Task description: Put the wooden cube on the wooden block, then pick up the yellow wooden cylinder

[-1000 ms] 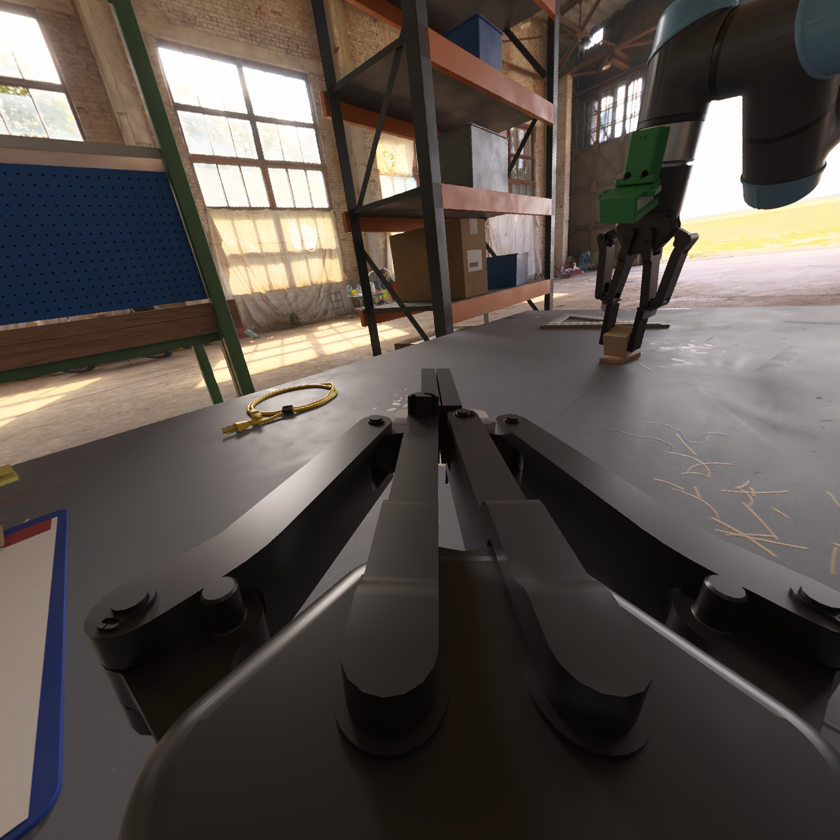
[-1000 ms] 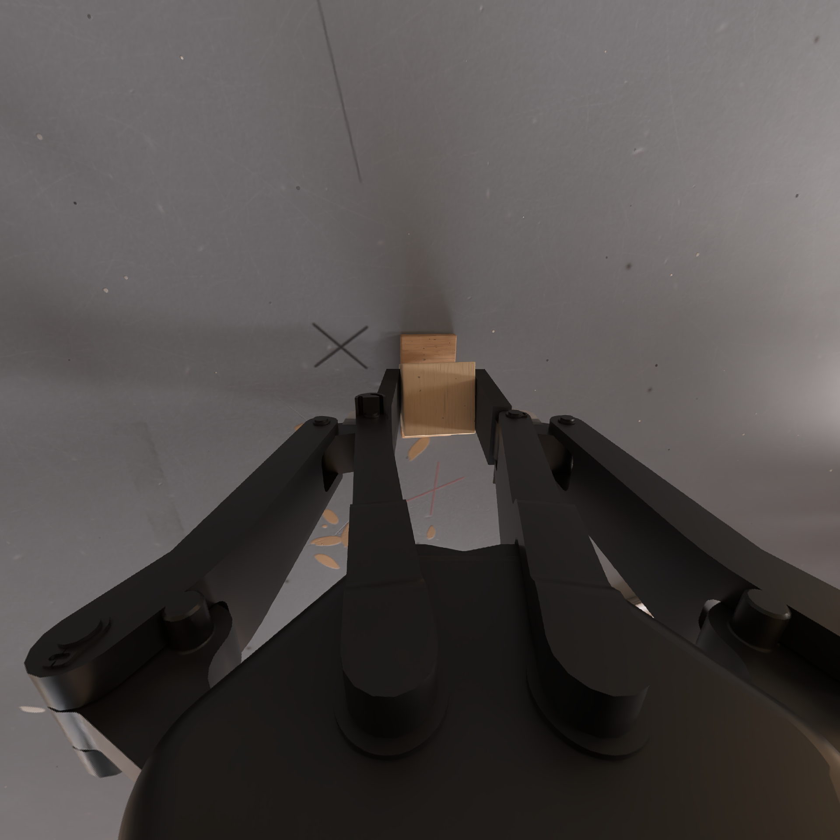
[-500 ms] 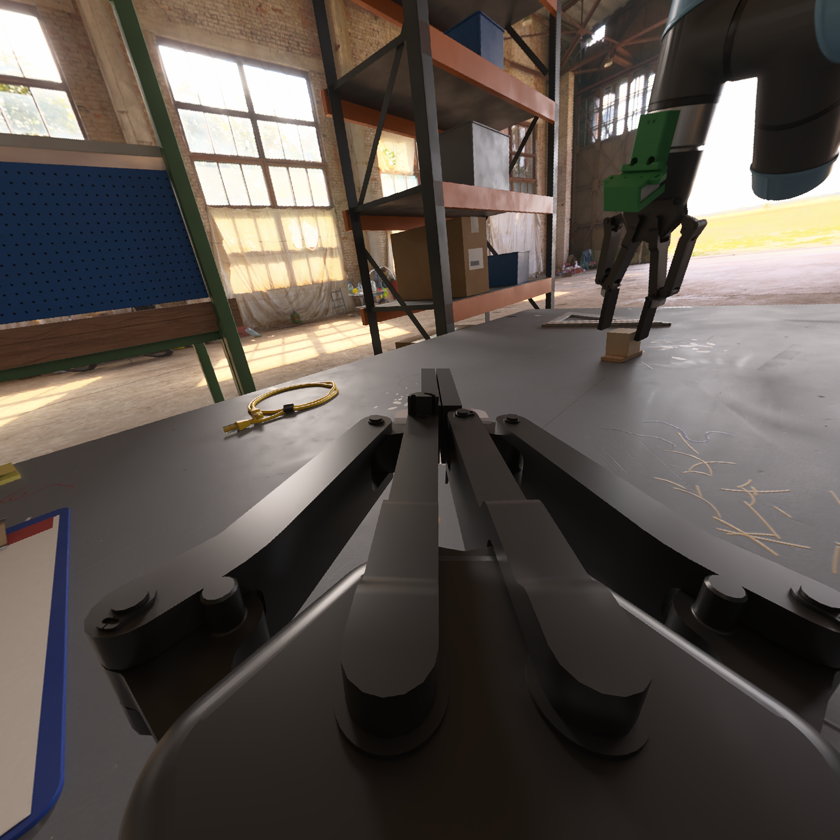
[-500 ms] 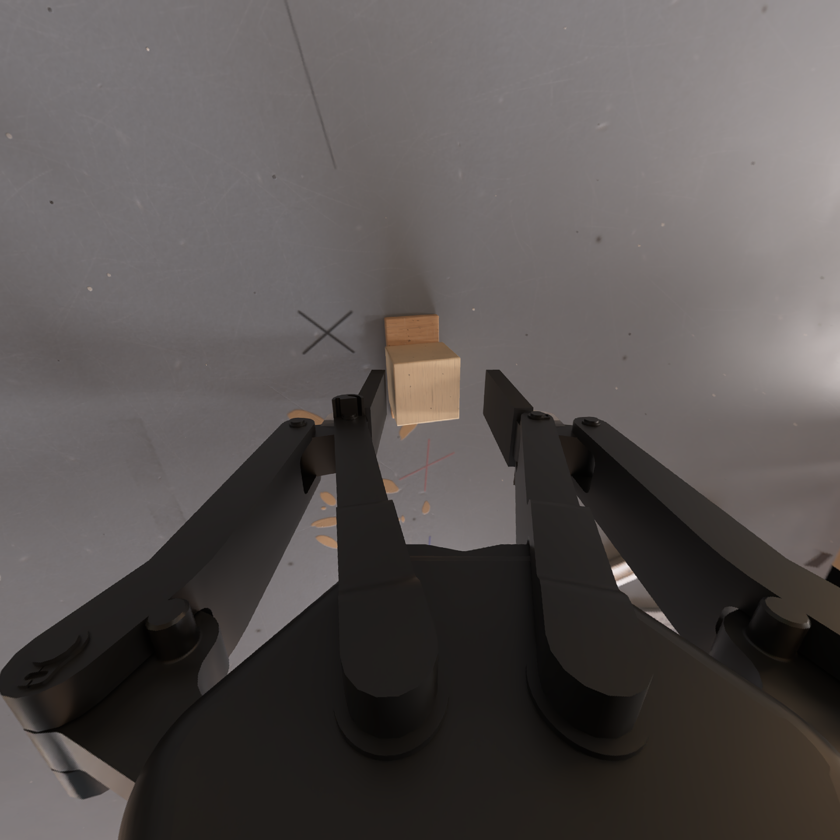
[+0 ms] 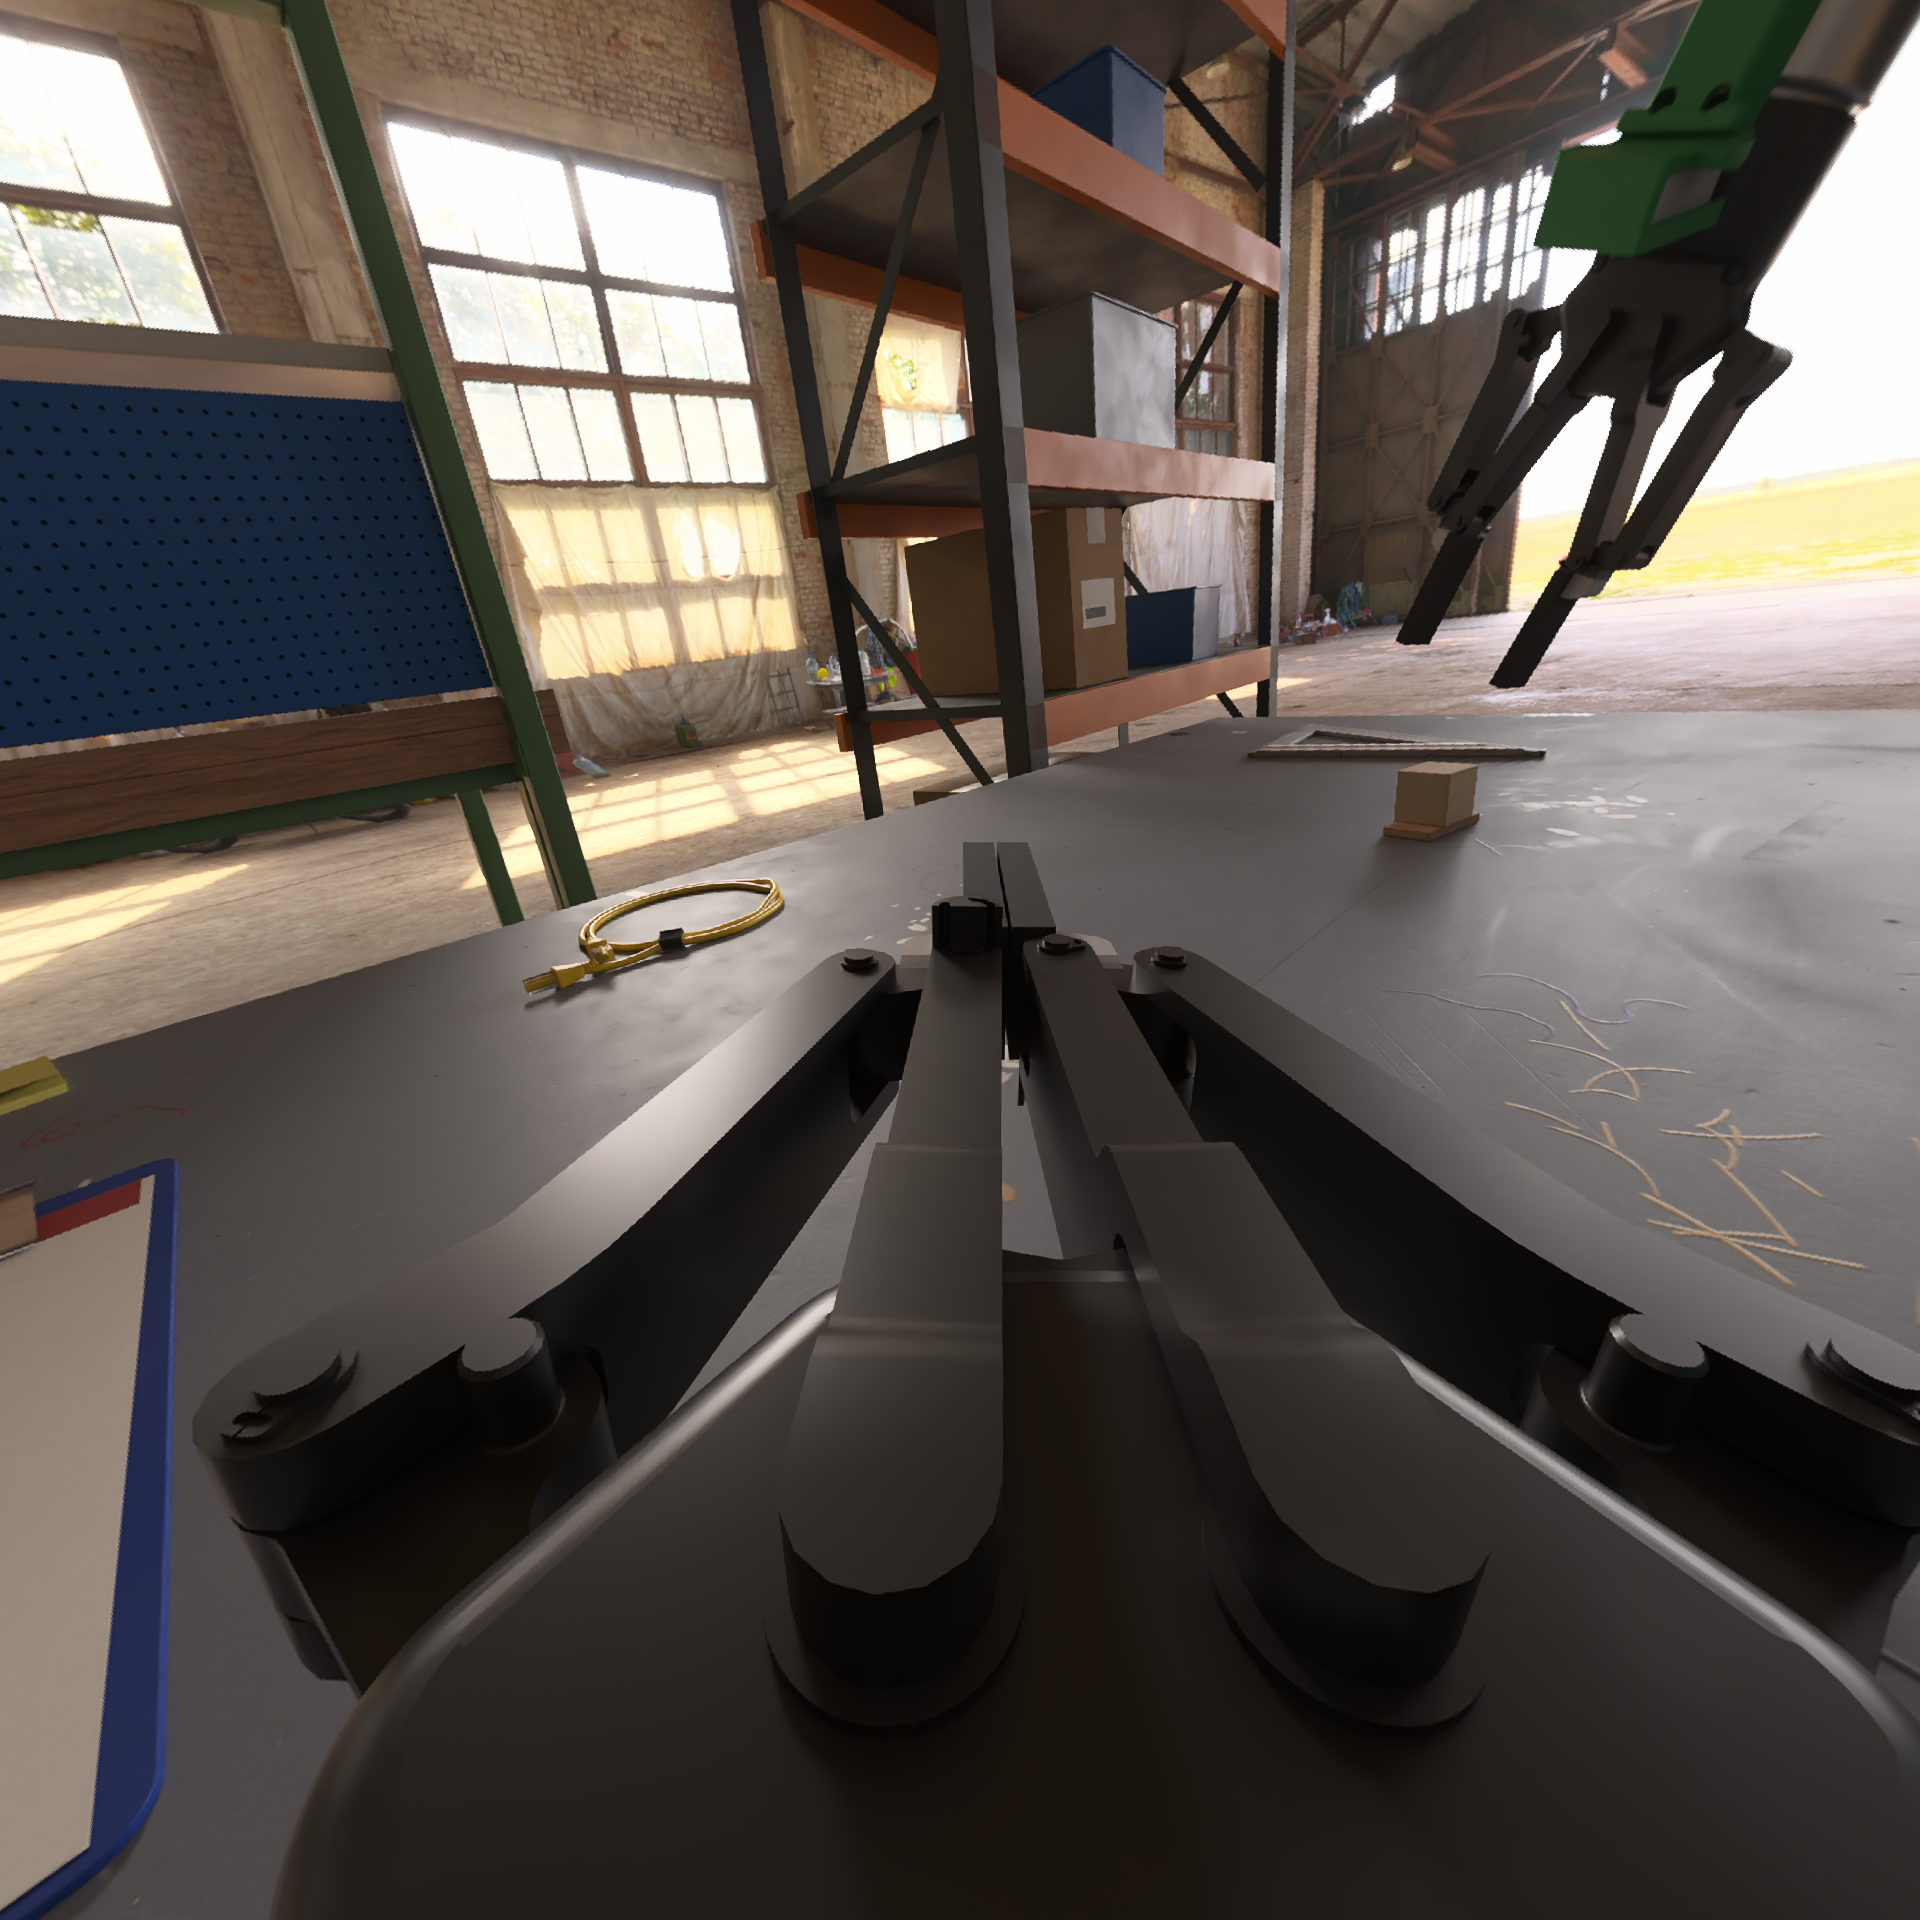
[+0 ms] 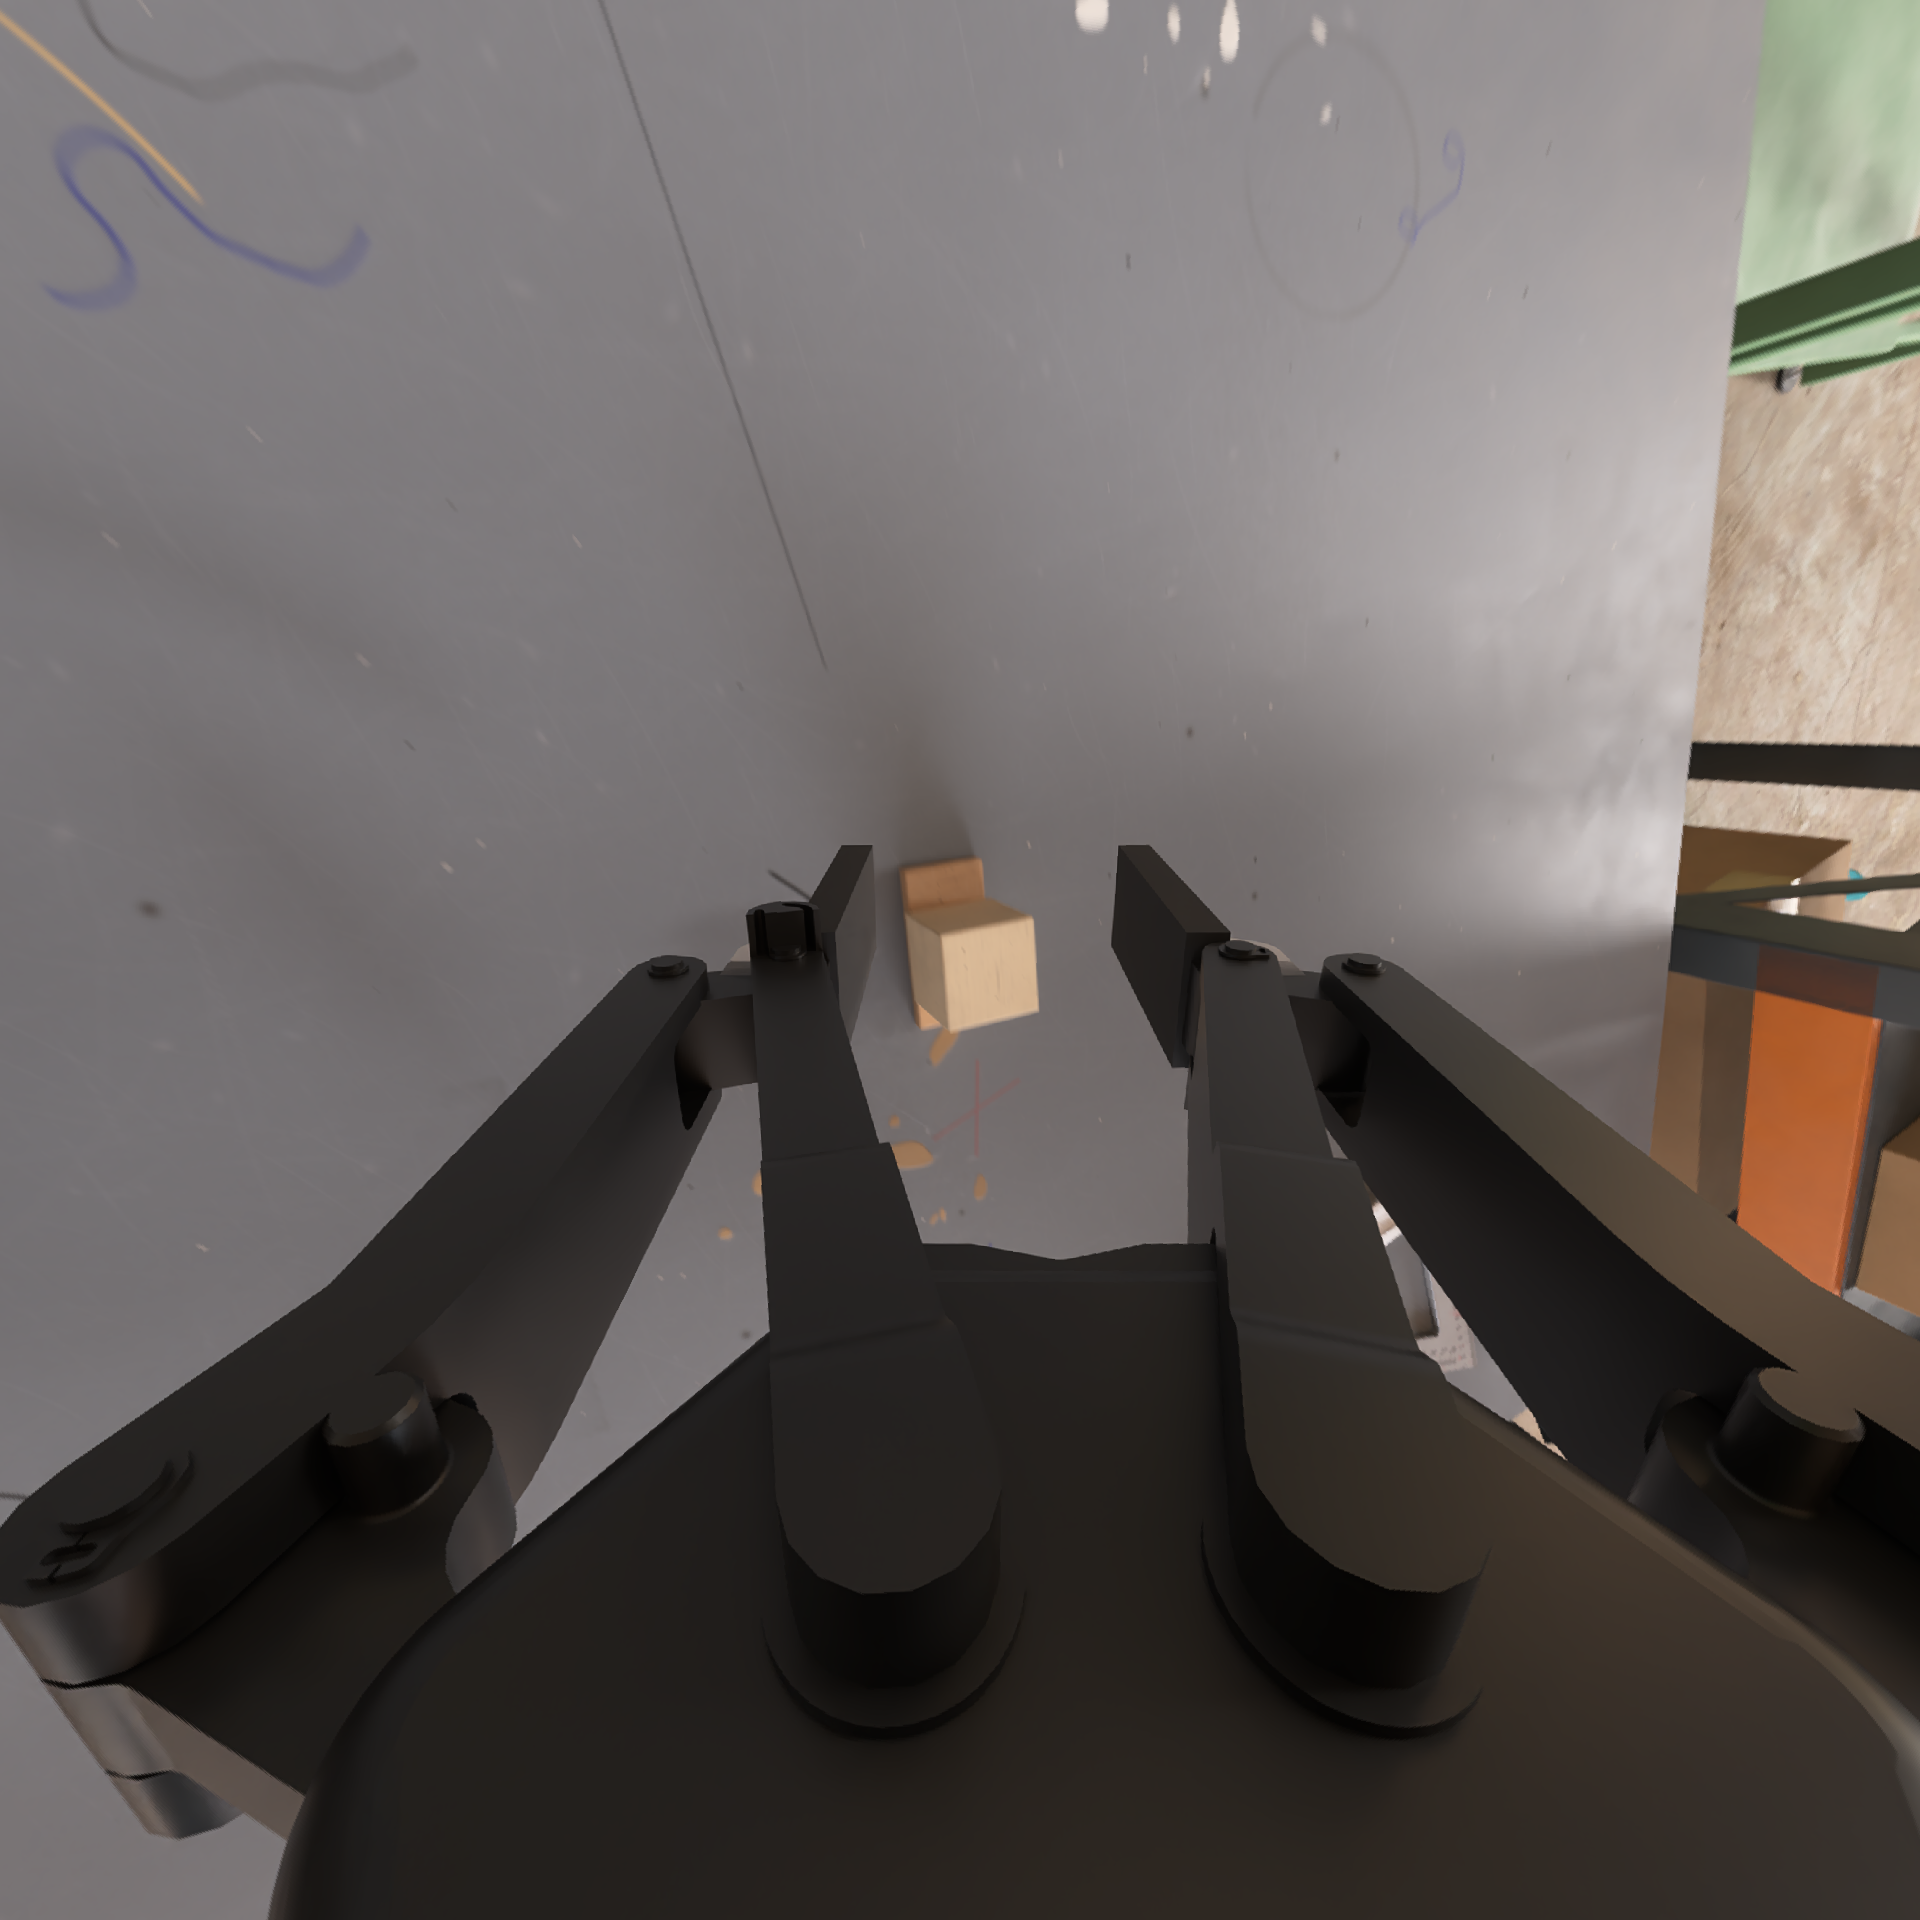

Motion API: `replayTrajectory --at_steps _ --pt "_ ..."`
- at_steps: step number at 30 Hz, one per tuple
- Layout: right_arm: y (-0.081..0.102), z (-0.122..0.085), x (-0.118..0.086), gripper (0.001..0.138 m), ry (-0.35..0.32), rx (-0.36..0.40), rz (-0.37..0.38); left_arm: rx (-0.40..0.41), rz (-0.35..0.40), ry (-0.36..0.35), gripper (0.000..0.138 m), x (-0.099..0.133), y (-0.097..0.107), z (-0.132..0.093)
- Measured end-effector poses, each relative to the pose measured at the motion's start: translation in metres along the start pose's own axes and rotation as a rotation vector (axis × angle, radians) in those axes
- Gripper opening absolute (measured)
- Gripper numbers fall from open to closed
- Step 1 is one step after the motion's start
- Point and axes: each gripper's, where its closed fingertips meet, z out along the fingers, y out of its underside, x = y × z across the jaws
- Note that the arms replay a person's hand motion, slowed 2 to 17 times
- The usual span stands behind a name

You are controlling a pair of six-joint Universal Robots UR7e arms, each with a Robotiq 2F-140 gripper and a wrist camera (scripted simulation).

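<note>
One wooden cube [image 5: 1436, 793], at 1 o'clock on one dark table [image 5: 1662, 935], atop one wooden block [image 5: 1425, 828]. One yellow cable coil [image 5: 665, 935], 11 o'clock. One clipboard [image 5: 73, 1507], 8 o'clock. One metal set square [image 5: 1392, 744].

- The brick wall [image 5: 644, 114] carried tall, many-paned windows [image 5: 582, 332], and sunlight fell in bright patches on the concrete floor [image 5: 717, 769].
- A tall metal shelf rack [image 5: 1023, 457] with orange beams held a cardboard box [image 5: 1013, 603], a grey bin [image 5: 1096, 364] and a blue bin [image 5: 1107, 104].
- A blue pegboard [image 5: 208, 561] stood in a green frame at the left.
- A wide doorway [image 5: 1704, 520] at the right opened onto a sunlit field.
</note>
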Motion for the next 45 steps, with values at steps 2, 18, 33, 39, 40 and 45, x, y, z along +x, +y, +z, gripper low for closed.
replayTrajectory --at_steps 2,18,33,39,40,45 --pt "-0.017 -0.01 -0.01 0.062 0.004 0.036 0.007 0.001 0.002 0.0 0.001 0.0 0.0 0.0" --pt "-0.183 -0.05 -0.13 0.063 -0.138 0.429 -0.05 0.004 0.027 -0.001 0.001 0.003 -0.004 -0.001" --pt "-0.306 -0.027 -0.212 0.068 -0.257 0.589 -0.075 0.023 0.022 -0.017 0.001 -0.001 -0.009 -0.005" --pt "-0.334 -0.012 -0.228 0.067 -0.278 0.585 -0.072 0.033 0.019 -0.022 0.001 -0.003 -0.011 -0.007" --pt "-0.338 -0.009 -0.23 0.067 -0.281 0.58 -0.073 0.034 0.018 -0.023 0.001 -0.003 -0.011 -0.008" --pt "-0.35 0.004 -0.239 0.067 -0.311 0.555 -0.07 0.042 0.016 -0.024 0.001 -0.004 -0.013 -0.009"
